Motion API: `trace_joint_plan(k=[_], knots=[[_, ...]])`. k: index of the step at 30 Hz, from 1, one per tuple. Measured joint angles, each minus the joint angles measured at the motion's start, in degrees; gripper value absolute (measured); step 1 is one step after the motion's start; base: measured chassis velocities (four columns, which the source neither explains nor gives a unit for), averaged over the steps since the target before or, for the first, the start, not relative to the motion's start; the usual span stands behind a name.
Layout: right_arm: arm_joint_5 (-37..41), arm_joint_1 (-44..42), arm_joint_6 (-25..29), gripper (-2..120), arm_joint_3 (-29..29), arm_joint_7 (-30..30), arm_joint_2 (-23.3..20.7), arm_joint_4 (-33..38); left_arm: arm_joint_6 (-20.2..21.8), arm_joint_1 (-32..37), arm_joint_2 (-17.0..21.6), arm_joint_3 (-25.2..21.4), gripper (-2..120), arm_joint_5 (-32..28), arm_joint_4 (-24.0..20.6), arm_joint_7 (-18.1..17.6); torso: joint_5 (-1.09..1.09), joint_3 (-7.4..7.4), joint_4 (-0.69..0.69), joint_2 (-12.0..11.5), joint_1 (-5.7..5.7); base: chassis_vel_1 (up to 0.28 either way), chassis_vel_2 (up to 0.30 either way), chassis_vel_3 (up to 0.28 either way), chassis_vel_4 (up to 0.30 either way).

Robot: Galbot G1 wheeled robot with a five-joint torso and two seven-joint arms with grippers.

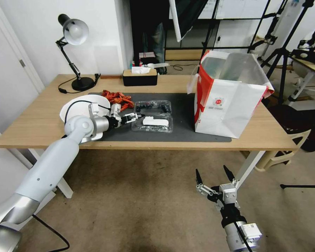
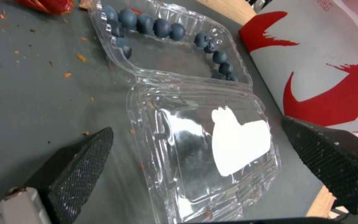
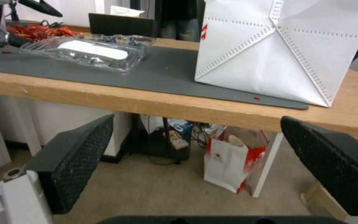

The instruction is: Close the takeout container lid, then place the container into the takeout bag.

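Pale wood grain covers the long rectangular surface (image 1: 234,136), and a dark grey mat (image 1: 178,129) with a matte, speckled face lies along its middle. On that mat the takeout container (image 1: 153,116) lies flat and fully open, a thin clear plastic clamshell with ribbed, glossy walls; dark round berries (image 2: 162,28) line the far half. Its lid (image 2: 212,155), the near half, rests on the mat with a smooth white label (image 2: 239,144) facing up. The left gripper (image 1: 138,116) reaches in low at the container's left end, its black cross-hatched fingers (image 2: 84,158) spread wide with the lid lying between them. Just right of the container, apart from it, the takeout bag (image 1: 231,101) stands upright on the mat, stiff white paper with red side panels, a round red logo and a silvery lining. The right gripper (image 1: 215,176) is held in front of the surface's front edge over the carpet, its textured fingers (image 3: 79,158) wide apart, holding nothing.
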Motion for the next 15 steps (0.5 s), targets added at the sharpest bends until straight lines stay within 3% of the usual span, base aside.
trace_joint_plan(k=[15], knots=[[0.0, -0.1, 0.2, 100, 0.0, 0.4, 0.0, -0.1, 0.0, 0.4, -0.4, -0.1, 100, -1.5, 0.2, 0.7, 0.0, 0.0, 0.0, 0.0, 0.0, 0.0, 0.0, 0.0, 0.0]])
